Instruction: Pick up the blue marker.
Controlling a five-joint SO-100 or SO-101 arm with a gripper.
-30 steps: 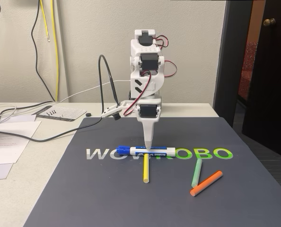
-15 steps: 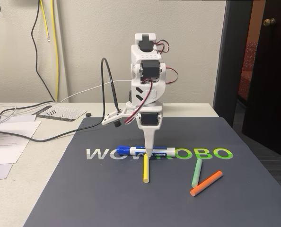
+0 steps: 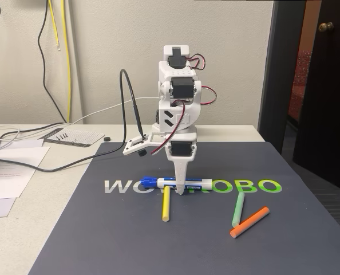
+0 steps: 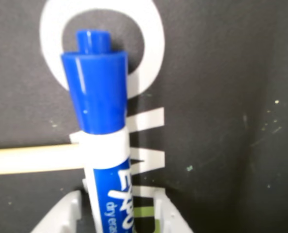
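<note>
- The claw point(image 3: 182, 189) points straight down onto the mat point(image 3: 101, 240), its tip at the marker point(image 3: 176, 183).
- In the wrist view the marker point(image 4: 103, 145) runs up the frame between two white prongs, one on each side of its barrel, near it. Whether they press it cannot be told.
- The marker lies flat on the mat. In the fixed view its long axis runs left to right, cap to the left of the claw, across the jaw gap.
- A yellow stick point(image 3: 166, 203) lies just in front of the claw, its far end at the marker.
- Green point(image 3: 238, 208) and orange point(image 3: 249, 222) sticks lie well right of the claw.
- Legible: "WOW ROBO" in part on the mat; "EXPO" and "dry eras" on the barrel.
- Judgement: the grasp is lined up; closing firmly and lifting remain.
</note>
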